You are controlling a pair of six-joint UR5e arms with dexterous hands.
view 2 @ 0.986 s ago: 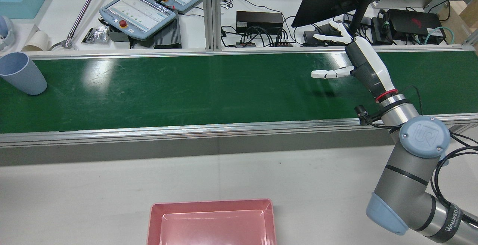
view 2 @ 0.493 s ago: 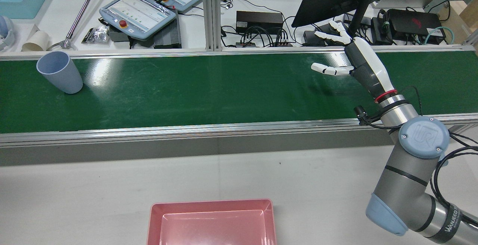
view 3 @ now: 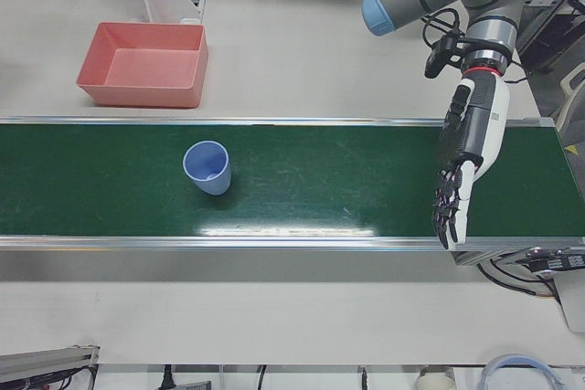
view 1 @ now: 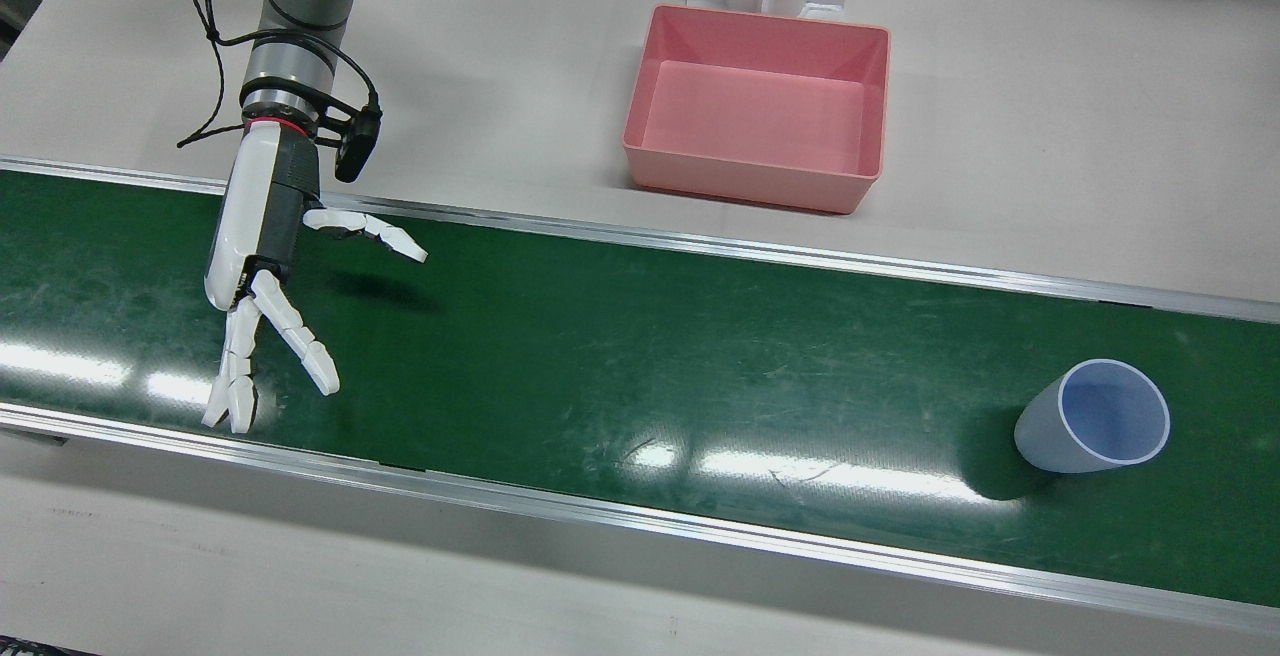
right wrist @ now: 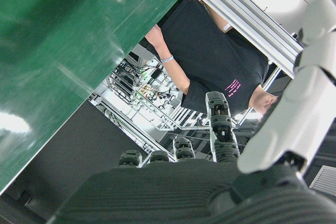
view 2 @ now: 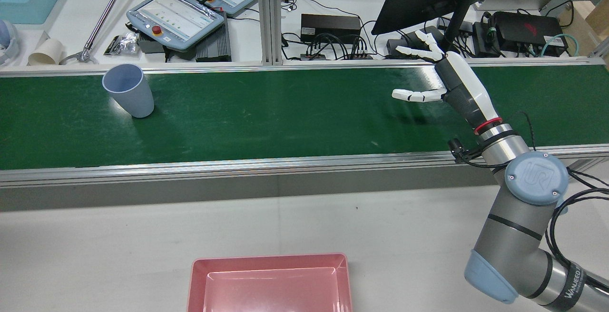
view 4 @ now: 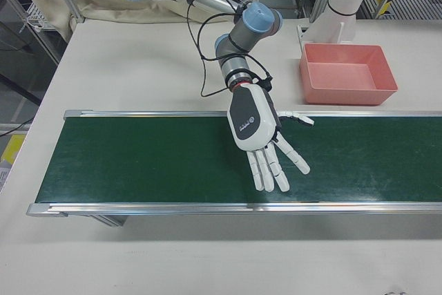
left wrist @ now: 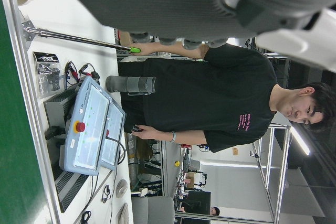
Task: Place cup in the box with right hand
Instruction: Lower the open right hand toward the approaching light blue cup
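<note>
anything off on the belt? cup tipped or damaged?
Nothing stands out. The blue cup stands upright on the green belt, intact. The right hand is open, far from it. The pink box holds nothing.

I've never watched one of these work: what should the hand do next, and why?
Probably wait, fingers spread, low over the belt. The right hand is open and holds nothing, and the cup stands upright far along the belt from it, mouth up. The earlier rear views show the cup riding toward the hand, so reaching now looks needless. The box is empty.
</note>
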